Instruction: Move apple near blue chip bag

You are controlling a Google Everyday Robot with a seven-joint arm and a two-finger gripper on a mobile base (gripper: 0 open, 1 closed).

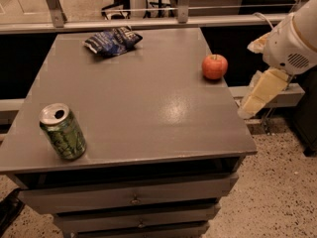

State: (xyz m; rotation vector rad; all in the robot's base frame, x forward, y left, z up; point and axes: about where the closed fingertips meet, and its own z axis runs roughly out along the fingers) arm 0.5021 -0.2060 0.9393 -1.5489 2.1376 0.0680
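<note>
**Beyond the counter's [148,108] right edge: gripper [260,94] hanging clear, apple [215,66] sitting close by**

Finding the apple sitting stem-up on the right side of the counter, toward the back, just inside the right edge and standing alone. Seeing the blue chip bag [113,40] lying crumpled and flat at the back, left of centre, just short of the rear edge and well apart from the apple. Noting a wide bare stretch of grey top running between the two, open along the whole back half. Spotting a green can [63,132] standing at the front left, near the front edge, well apart from both apple and bag.

Seeing the gripper hanging off the counter altogether, out past the right edge, to the right of the apple and apart from it, over the floor [277,202]. Tracing it up to the white arm [294,38] reaching in from the upper right corner. Seeing that the jaws are released, wide open.

Noting a rail [148,23] running just behind the rear edge, close to the bag. Seeing drawers [133,200] stacked beneath the front edge, and speckled floor lying open to the right of them.
</note>
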